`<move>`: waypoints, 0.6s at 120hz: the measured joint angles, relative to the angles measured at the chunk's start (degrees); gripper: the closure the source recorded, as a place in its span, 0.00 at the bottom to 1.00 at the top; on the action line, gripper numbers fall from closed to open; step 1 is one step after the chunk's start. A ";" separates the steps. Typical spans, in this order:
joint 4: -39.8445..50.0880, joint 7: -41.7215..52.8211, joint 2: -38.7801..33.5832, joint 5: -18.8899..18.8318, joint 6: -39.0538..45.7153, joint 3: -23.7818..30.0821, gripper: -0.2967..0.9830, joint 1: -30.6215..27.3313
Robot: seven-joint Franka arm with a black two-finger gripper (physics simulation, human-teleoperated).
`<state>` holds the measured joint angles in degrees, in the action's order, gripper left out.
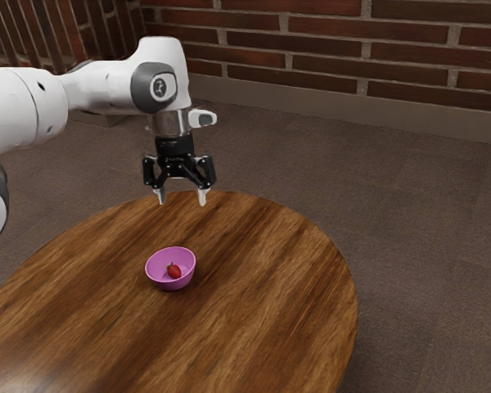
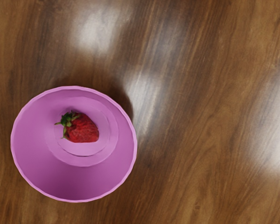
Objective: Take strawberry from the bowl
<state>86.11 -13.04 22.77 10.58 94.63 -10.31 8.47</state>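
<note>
exterior view, left to right: white arm (image 1: 106, 86) comes in above finger level; round dark badge (image 1: 160, 86) on its joint, higher than the fingers, light mark on it too small to read; pink bowl (image 1: 172, 285) on the table (image 1: 270, 286), lower than the fingers and apart from them; strawberry (image 2: 84, 129) inside, lying on its side on the bowl floor, green leaves on; black gripper (image 1: 182, 199), fingers spread, tips pointing down; brick wall (image 1: 352, 45) beyond the fingers
</note>
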 joint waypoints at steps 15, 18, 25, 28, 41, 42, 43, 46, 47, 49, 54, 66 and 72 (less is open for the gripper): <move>10.84 -5.78 -2.49 3.85 7.71 -5.85 0.25 4.87; 11.53 -6.99 -2.42 4.56 8.91 -7.12 0.25 5.81; 12.31 -9.84 -1.63 6.07 11.19 -11.45 0.25 8.81; 12.45 -10.98 -1.00 7.11 11.92 -14.06 0.26 10.58; 13.98 -15.36 -0.40 9.76 13.79 -18.20 0.28 13.44; 14.11 -15.66 -0.39 9.87 13.90 -18.28 0.28 13.50; 14.22 -15.95 -0.37 9.97 14.01 -18.35 0.28 13.55; 14.69 -16.81 -0.45 10.17 14.31 -18.48 0.29 13.67; 14.89 -17.09 -0.50 10.19 14.40 -18.50 0.29 13.69; 15.20 -17.63 -0.56 10.10 14.58 -18.50 0.30 13.74; 15.70 -18.93 -0.61 9.80 14.97 -18.46 0.32 13.81; 17.43 -21.72 -0.49 9.21 15.77 -17.83 0.37 13.86; 17.86 -22.95 -0.36 9.04 16.08 -17.65 0.40 13.87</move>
<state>103.97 -35.99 22.42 19.61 110.71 -27.97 22.33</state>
